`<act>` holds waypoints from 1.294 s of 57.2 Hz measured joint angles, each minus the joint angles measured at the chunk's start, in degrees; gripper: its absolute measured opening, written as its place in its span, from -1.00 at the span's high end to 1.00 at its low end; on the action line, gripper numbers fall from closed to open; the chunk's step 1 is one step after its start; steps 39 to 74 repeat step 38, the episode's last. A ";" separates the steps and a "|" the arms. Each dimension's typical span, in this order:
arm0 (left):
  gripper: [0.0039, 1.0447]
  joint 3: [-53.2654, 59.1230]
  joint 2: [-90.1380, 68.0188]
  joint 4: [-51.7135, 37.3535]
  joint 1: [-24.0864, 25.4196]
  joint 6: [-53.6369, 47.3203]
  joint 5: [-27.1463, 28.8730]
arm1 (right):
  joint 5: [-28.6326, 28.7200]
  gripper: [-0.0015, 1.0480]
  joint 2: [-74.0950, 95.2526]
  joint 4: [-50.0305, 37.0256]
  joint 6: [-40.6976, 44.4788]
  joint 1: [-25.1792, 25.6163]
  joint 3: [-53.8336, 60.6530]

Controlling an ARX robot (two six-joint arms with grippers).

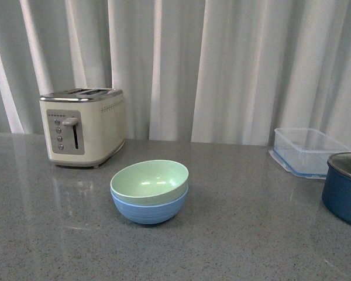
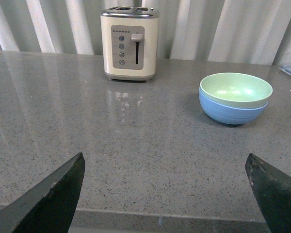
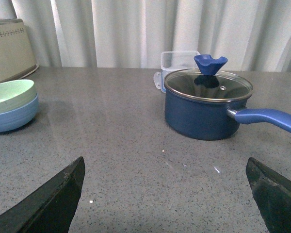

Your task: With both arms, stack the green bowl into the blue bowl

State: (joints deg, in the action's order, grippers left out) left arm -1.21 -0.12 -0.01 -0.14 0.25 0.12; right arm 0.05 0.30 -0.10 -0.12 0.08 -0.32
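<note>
Grey speckled counter (image 1: 263, 234), white curtain (image 1: 222, 64) behind.

Cream toaster (image 1: 85, 126): behind the stacked bowls and to their left, well apart. Low risk; lever side faces forward.

Dark navy pot (image 3: 206, 114) with glass lid (image 3: 208, 85) and long blue handle (image 3: 269, 118): well right of the bowls, clear plastic container (image 1: 310, 151) behind it. Handle sticks out toward the right arm's side. Judged the likeliest snag if that arm swings back across; a knock could spin the pot or rattle the lid off.

Blue bowl (image 1: 149, 209): on the counter, in front of the toaster and to its right. Upright.

Green bowl (image 1: 150, 181): nested inside blue bowl, rim sitting slightly above blue rim, seemingly level. Stack judged complete.

Left gripper (image 2: 167, 194): jaws spread wide, nothing between, over bare counter, well short of the bowls. Right gripper (image 3: 167, 194): also wide apart and empty, bowls off to its side, pot ahead.

Risks, as judged:
- Stack light and matte; a stray brush from either jaw could slide both bowls or tip green out.
- Any seating tilt in green not visible from these angles; cannot rule out.
- Neither arm visible from the front camera, so clearance near the body is unknown.
</note>
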 joint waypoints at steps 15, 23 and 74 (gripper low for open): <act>-0.87 0.00 0.00 0.00 0.00 0.00 0.00 | 0.00 -0.81 0.00 0.00 0.00 0.00 0.02; -0.87 0.00 0.00 0.00 0.00 0.00 0.00 | 0.00 -0.81 0.00 0.00 0.02 0.00 0.02; -0.87 0.00 0.00 0.00 0.00 0.00 0.00 | 0.00 -0.81 0.00 0.00 0.02 0.00 0.00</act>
